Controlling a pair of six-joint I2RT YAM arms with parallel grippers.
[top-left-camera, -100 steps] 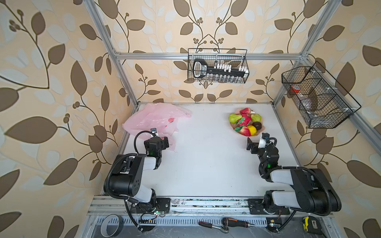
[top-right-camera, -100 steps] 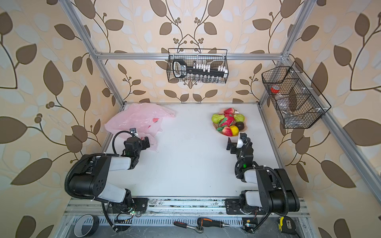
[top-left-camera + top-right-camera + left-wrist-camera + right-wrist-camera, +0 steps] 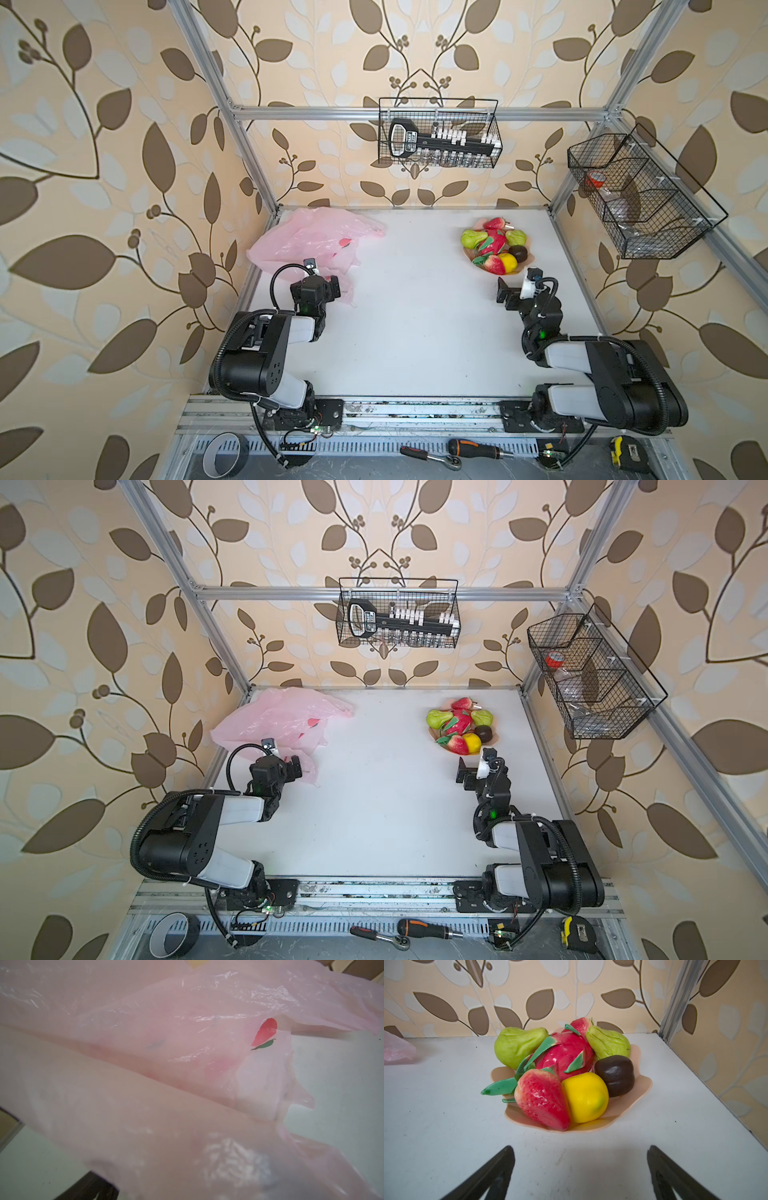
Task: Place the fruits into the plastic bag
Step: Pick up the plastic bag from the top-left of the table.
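Wht table (image 3: 415,332), fruits (image 3: 494,245) on plate (image 3: 641,1084), bag (image 3: 307,241) crumpled

The fruits (image 3: 494,246) lie on the plate (image 3: 620,1108); the plastic bag (image 3: 307,241), well left. The right gripper (image 3: 580,1148) sits before it.

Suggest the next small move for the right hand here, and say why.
Probably ease the right hand forward onto the front strawberry. Its jaws stand open and empty just short of the plate, that strawberry lies nearest, and the fruits all sit there.
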